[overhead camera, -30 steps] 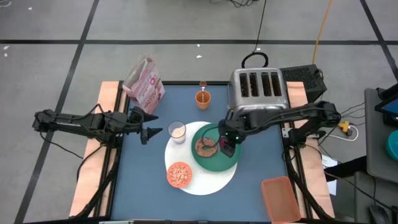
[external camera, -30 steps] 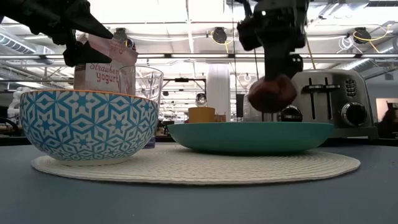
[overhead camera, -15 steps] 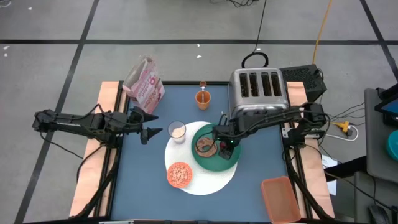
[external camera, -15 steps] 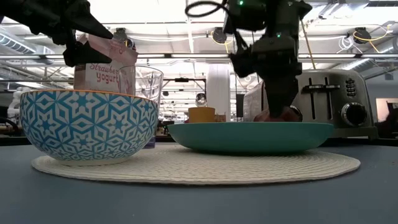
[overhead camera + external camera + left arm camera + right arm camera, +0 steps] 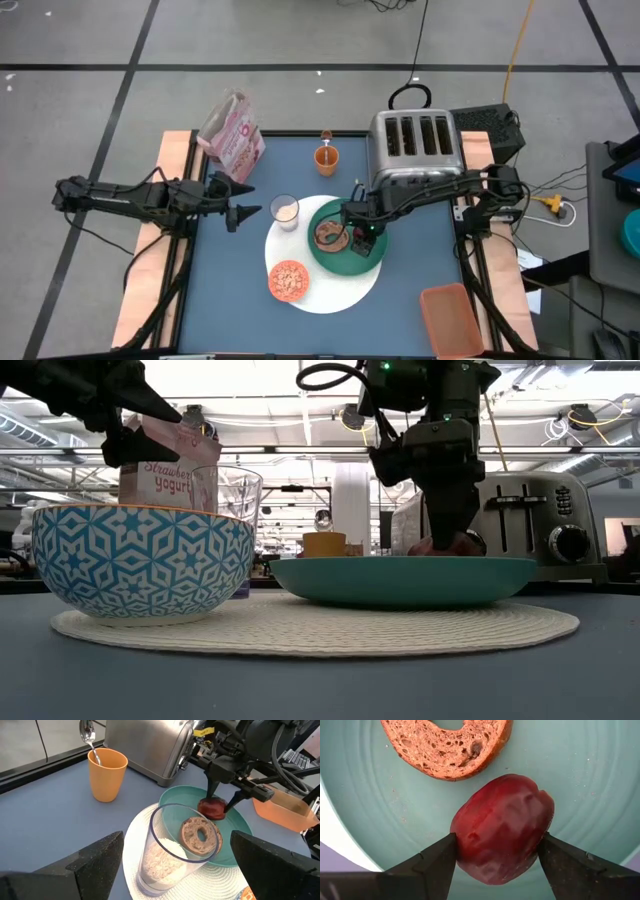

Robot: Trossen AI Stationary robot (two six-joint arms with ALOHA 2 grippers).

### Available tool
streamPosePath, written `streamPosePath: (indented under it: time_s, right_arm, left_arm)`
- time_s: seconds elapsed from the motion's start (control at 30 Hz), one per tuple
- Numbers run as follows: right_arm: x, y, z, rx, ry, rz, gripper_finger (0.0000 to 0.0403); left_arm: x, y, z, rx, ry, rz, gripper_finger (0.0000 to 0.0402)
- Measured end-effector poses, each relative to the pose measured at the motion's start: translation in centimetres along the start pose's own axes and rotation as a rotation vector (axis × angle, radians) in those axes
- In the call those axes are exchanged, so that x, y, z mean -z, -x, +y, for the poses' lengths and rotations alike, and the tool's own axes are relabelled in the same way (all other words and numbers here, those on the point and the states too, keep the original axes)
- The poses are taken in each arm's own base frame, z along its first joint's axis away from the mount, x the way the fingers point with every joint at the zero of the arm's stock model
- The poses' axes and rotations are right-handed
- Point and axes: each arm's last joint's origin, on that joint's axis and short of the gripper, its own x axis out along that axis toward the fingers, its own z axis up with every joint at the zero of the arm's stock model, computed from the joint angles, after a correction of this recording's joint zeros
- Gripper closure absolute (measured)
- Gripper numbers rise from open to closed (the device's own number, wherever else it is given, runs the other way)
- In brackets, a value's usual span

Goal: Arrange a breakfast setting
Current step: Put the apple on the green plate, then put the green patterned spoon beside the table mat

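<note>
On the round white mat (image 5: 325, 295) stand a green plate (image 5: 352, 266), an orange cereal bowl (image 5: 288, 281) and a milk glass (image 5: 286, 211). A bagel (image 5: 329, 236) lies on the plate. Beside it is the dark red food (image 5: 502, 827), with my right gripper (image 5: 358, 233) shut on it over the plate. My left gripper (image 5: 250, 210) hangs open at the table's left, pointing at the glass and touching nothing. The orange cup (image 5: 326, 157) with the silver spoon (image 5: 87, 732) stands at the far side. My right gripper pinches the dark red food between its two fingers, one on each of its opposite sides (image 5: 462, 842). The fingers (image 5: 427, 862) come steeply from above. The food sits low inside the plate next to the bagel (image 5: 201, 836); whether it rests on the plate I cannot tell.
A silver four-slot toaster (image 5: 415, 145) stands at the far right, close behind my right arm. A pink yogurt pack (image 5: 232, 135) stands at the far left corner. An orange tray (image 5: 450, 320) lies at the near right corner. Bare blue table shows to the plate's right.
My right gripper has gone down with the dark red food, from above the plate's rim into the plate beside the bagel, tipping a little steeper. It has kept still for the last half second. The grip stays the same.
</note>
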Motion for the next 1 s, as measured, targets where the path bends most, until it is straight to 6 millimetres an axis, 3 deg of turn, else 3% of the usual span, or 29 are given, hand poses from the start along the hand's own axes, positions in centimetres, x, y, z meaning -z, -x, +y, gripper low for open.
streamPosePath:
  time_s: [1.0]
  right_arm:
    - [0.04,-0.01,-0.01,-0.001,-0.005,0.000,0.0046]
  left_arm:
    - [0.00,0.00,0.00,0.000,0.000,0.000,0.0032]
